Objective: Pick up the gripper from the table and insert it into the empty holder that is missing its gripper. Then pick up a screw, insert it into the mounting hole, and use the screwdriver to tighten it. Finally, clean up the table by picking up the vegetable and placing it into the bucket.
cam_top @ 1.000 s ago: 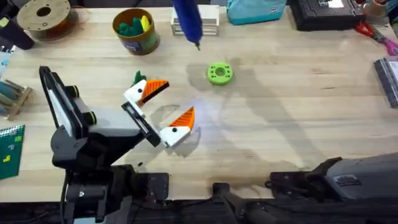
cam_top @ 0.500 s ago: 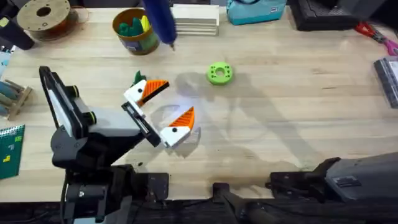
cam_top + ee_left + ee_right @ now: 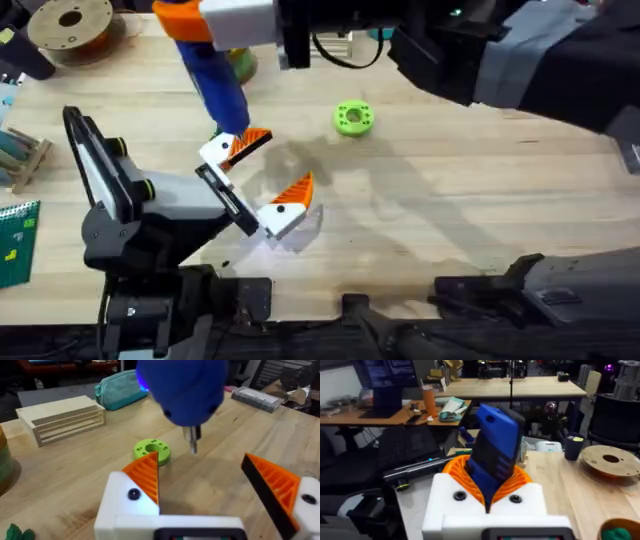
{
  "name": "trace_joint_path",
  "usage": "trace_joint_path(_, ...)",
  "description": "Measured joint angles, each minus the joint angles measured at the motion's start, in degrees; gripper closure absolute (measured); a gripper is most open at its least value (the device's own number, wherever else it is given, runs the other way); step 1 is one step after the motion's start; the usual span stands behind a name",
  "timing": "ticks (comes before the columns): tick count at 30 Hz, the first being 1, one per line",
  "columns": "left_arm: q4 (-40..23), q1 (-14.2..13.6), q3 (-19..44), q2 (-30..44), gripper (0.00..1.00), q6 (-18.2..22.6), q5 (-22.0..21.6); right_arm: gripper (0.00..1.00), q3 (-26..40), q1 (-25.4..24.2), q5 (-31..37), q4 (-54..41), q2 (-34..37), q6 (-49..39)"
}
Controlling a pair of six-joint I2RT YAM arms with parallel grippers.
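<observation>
Right gripper (image 3: pixel 492 485) jaws clamped mid-body on screwdriver (image 3: pixel 215 85); rigid, probably slick. Left gripper (image 3: pixel 220 485) jaws wide, empty.

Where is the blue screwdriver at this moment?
In the overhead view the screwdriver is held by the right pincer at upper left, its tip over the left pincer, near the bucket.

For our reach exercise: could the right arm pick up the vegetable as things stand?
Probably not: the right gripper has its jaws shut on the screwdriver, whose tip hangs close by the vegetable.
</observation>
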Motion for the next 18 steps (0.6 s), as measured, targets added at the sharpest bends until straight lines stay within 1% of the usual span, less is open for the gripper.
trace_joint_path(4,0.00,0.00,0.00,0.00,0.005,0.00,0.00,0.994,-0.19,1.30,-0.21,0.72,-0.22,0.09)
trace_joint_path(8,0.00,0.00,0.00,0.00,0.005,0.00,0.00,0.994,-1.63,3.06,-0.24,5.20,-0.29,-0.84)
trace_joint_path(12,0.00,0.00,0.00,0.00,0.005,0.00,0.00,0.994,-3.19,4.47,-0.53,6.49,-0.68,-4.43)
trace_joint_path(18,0.00,0.00,0.00,0.00,0.005,0.00,0.00,0.994,-3.56,4.85,-0.61,6.51,-0.70,-9.92)
